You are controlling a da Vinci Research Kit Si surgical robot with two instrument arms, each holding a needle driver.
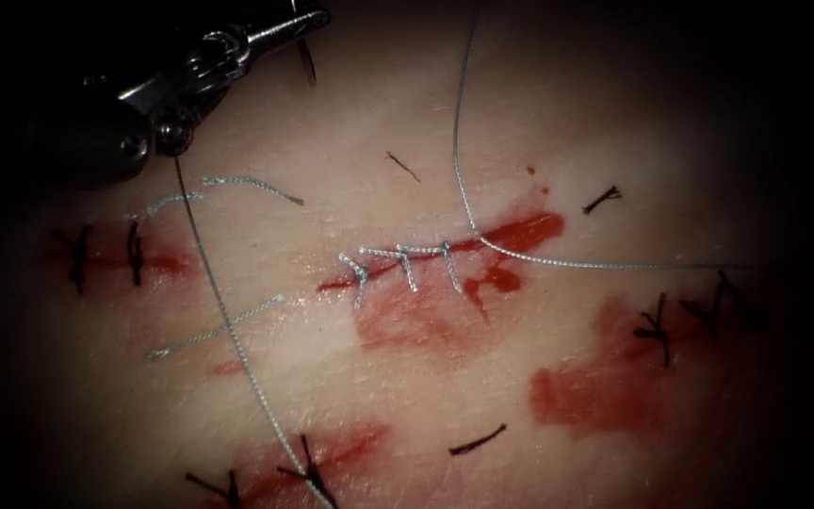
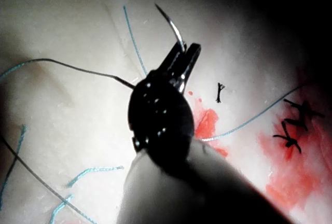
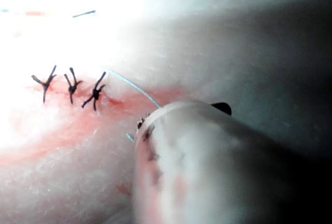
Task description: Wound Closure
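Note:
My left tool (image 1: 305, 17) sits at the upper left, well left of the cut (image 1: 520, 231). Its jaws (image 2: 184, 53) are shut on the curved needle (image 2: 174, 24), whose pointed end sticks out past them. The needle (image 1: 307, 61) hangs above the tissue, not in it. The cut's left part carries a few pale knotted stitches (image 1: 407, 264). From its right part the thread (image 1: 459, 141) climbs away upward, and another stretch (image 1: 614, 265) runs off right. A second strand (image 1: 228, 330) trails from under the left tool down to the lower left. The right tool's shaft (image 3: 207, 156) hides its tip.
Older cuts closed with dark knots lie at the left (image 1: 132, 253), right (image 1: 657, 328) and bottom (image 1: 308, 471). Loose pale thread ends (image 1: 247, 184) and dark cut ends (image 1: 478, 441) lie on the tissue. Red fluid (image 1: 605, 386) stains the tissue below and right of the cut.

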